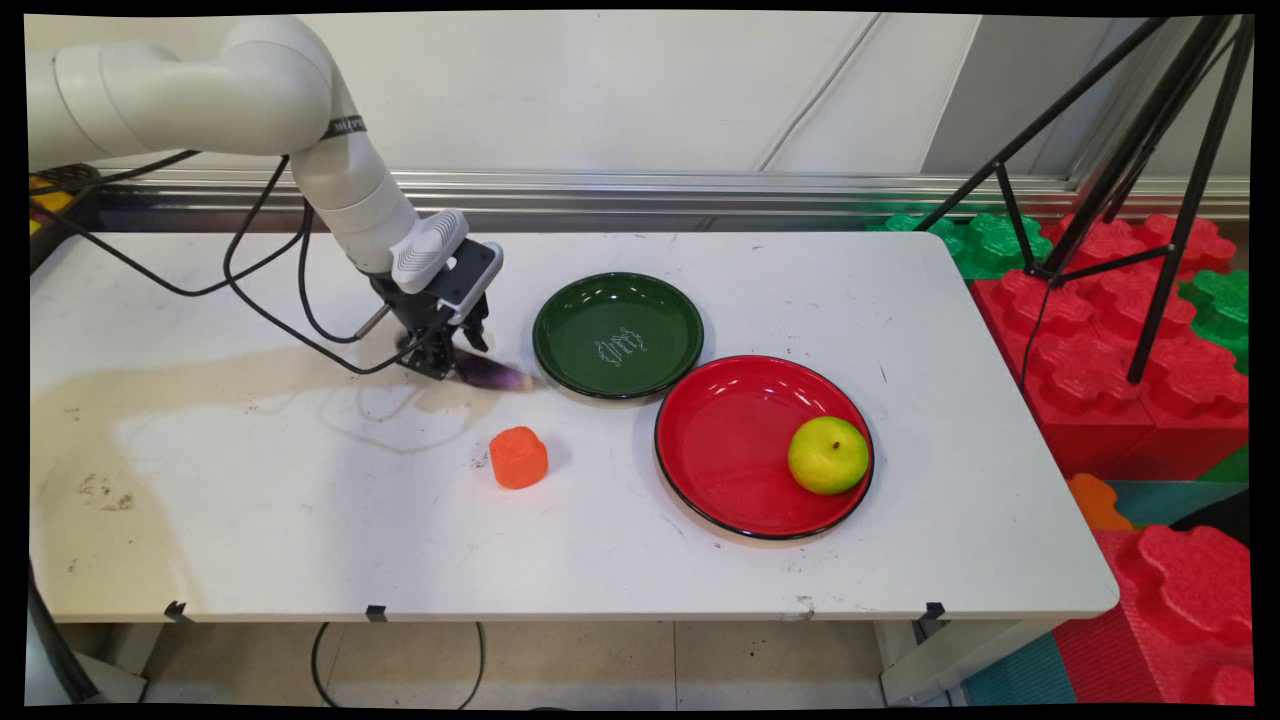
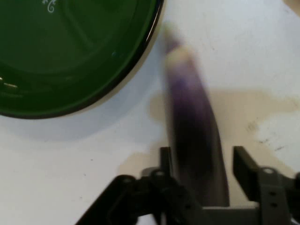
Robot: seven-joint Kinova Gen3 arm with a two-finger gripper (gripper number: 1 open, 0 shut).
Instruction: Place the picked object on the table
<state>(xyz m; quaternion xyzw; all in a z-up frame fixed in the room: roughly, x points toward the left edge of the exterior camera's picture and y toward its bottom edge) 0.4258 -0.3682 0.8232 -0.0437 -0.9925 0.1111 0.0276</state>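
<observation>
The arm reaches in from the far left, bent down so the hand (image 1: pixel 455 355) sits low over the worktop (image 1: pixel 300 520). Its fingers (image 2: pixel 165 159) are spread around an eggplant (image 1: pixel 495 373), which lies just left of the green plate (image 1: pixel 617 335). An orange block (image 1: pixel 518 457) sits nearer.

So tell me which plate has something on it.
The red plate: a yellow-green apple sits on its right side. The green plate, farther back and nearer the gripper, is bare.
</observation>
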